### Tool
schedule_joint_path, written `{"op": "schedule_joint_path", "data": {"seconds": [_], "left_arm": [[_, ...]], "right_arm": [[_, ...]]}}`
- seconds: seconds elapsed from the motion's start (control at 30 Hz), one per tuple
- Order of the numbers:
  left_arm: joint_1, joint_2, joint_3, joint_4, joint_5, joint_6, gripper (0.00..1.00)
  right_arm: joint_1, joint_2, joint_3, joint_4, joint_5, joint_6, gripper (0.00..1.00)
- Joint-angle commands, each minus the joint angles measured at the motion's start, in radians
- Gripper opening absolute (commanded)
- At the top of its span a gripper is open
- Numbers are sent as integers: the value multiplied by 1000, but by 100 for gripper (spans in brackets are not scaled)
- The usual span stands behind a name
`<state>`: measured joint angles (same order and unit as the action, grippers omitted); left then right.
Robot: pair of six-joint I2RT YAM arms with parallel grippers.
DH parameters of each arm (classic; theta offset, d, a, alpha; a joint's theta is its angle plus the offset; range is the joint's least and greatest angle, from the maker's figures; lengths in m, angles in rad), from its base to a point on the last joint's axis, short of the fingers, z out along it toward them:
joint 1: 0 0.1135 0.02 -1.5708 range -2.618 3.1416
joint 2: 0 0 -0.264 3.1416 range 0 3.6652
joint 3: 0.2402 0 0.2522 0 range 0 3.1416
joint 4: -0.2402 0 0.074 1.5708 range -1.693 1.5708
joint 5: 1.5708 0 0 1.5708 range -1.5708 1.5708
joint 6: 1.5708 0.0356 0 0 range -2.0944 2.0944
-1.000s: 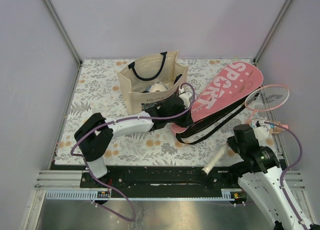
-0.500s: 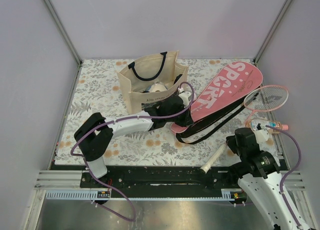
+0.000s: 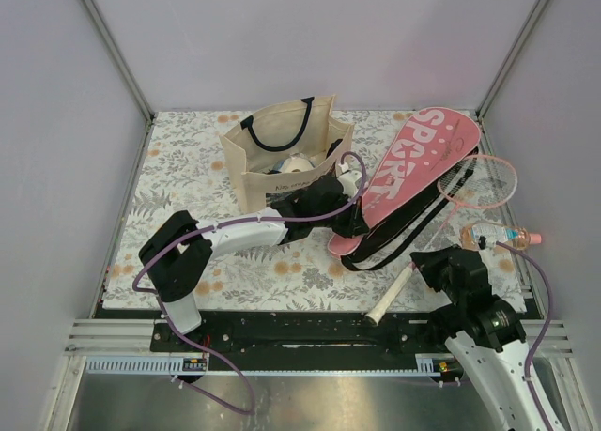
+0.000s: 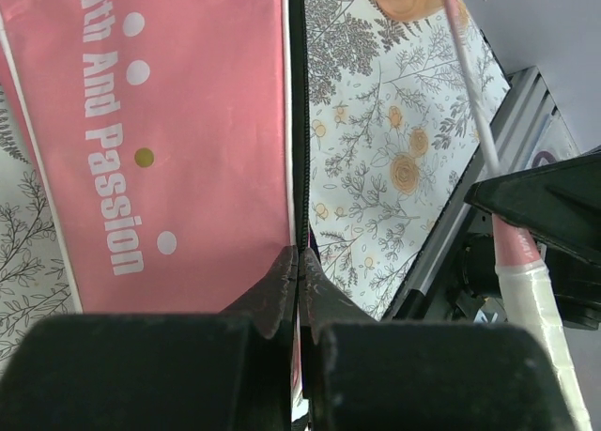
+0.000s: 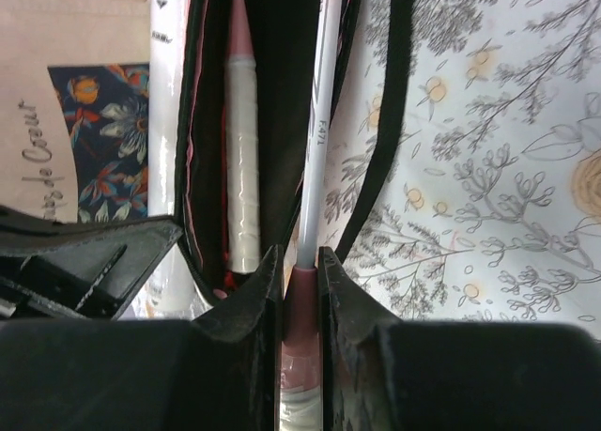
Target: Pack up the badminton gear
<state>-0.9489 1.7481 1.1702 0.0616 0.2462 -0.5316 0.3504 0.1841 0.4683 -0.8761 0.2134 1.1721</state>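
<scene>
My left gripper [image 3: 349, 226] is shut on the zipper edge of the pink SPORT cover [image 3: 423, 159] at its narrow near end; in the left wrist view [image 4: 299, 254] the cover [image 4: 169, 121] fills the left. My right gripper [image 3: 420, 268] is shut on a pink-framed racket at the top of its white handle [image 3: 387, 300]. The racket head [image 3: 481, 179] lies by the cover's right edge, over the black strap [image 3: 413, 226]. In the right wrist view, my gripper [image 5: 300, 262] pinches the racket's pink cone. Its shaft [image 5: 315, 159] runs along the cover's open mouth, where a second racket's white handle [image 5: 242, 168] lies inside.
The beige tote bag [image 3: 272, 159] stands behind my left arm with something white [image 3: 299, 163] inside. A small clear bottle with pink cap [image 3: 502, 234] lies at the right edge of the floral mat [image 3: 178, 168]. A black rail [image 3: 282, 328] runs along the near edge.
The cover's wide end has swung left and back. My right gripper has moved left with the racket, bringing the racket head leftwards against the cover's edge. The bottle now lies uncovered.
</scene>
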Motion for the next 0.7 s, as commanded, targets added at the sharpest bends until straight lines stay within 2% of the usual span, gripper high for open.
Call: {"op": "schedule_joint_path", "data": {"seconds": [0.0, 0.33, 0.53, 0.67], "left_arm": [[2, -39, 17, 84, 76, 22, 0], [2, -38, 9, 63, 149, 99, 0], [2, -24, 11, 60, 199, 116, 0], [4, -24, 0, 55, 231, 146, 0]], "right_arm": [[-2, -18, -10, 118, -115, -51, 0], [-1, 37, -25, 65, -276, -112, 0], [-1, 37, -86, 216, -304, -215, 0], [-1, 112, -99, 299, -299, -323, 0]]}}
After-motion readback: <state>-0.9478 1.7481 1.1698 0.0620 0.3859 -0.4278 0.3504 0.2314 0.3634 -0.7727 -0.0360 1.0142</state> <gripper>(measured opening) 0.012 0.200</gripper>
